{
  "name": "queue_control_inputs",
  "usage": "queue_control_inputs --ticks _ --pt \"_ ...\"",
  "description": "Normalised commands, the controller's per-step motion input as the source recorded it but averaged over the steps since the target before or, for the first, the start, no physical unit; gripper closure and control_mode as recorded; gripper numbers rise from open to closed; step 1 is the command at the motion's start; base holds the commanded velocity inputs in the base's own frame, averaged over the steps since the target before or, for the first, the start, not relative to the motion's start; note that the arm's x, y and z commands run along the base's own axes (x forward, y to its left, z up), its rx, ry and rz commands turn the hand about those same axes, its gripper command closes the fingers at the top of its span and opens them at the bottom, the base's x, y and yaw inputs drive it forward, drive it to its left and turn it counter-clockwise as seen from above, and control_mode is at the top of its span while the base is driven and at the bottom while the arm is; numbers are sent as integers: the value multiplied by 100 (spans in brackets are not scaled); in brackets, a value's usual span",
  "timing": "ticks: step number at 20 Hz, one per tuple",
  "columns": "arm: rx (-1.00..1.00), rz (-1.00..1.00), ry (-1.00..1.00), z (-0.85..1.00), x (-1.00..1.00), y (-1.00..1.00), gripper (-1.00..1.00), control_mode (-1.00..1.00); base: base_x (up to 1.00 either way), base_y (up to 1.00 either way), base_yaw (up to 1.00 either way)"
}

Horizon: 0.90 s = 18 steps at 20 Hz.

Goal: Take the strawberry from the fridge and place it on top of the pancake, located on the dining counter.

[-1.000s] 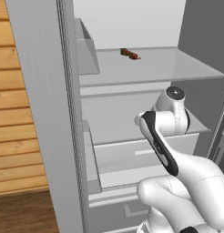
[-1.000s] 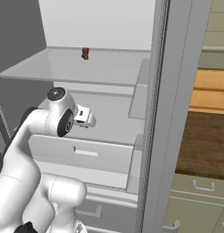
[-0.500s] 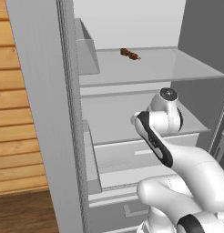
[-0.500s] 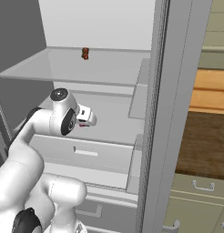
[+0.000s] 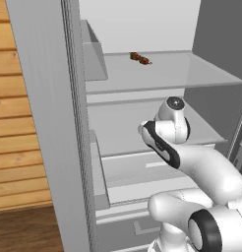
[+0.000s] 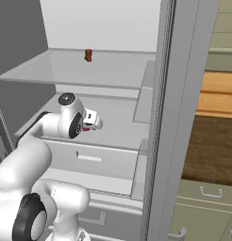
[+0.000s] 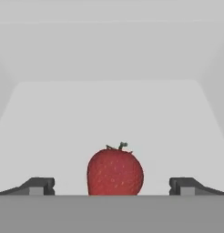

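Vs a second ago: arm has eased slightly deeper into the fridge, toward the back wall above the middle shelf; base cameras unchanged, shelf contents unmoved, pincer spread just as wide as before. Pincer is fully open and gripping nothing, level with the middle shelf and just over it; in the right base view it sits above that shelf's front half. Hand view: strawberry stands on the middle shelf, green stem up, centred between the two finger tips, with clear gaps on both sides and no contact. Shelf runs on bare behind it to the back wall. Counts: 1 strawberry, 1 pincer with 2 finger tips, 2 pale shelves visible, 1 drawer directly below the middle shelf, and 1 small reddish-brown item on the upper shelf, one level above the middle shelf and toward the back; too small to tell what it is. Fridge door stands open on either side of the middle shelf, its edge in the foreground of both base views.
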Motion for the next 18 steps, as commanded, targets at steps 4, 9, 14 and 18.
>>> queue_control_inputs --ticks 4,9,14,18 --pt "-1 0 1 -20 25 0 -100 -100 0 0 0" --pt "0 0 0 -21 4 0 -100 -100 0 0 0" --pt "-2 0 3 -29 15 0 -100 -100 0 0 0" --pt "-1 0 2 -30 16 0 -100 -100 0 0 0"
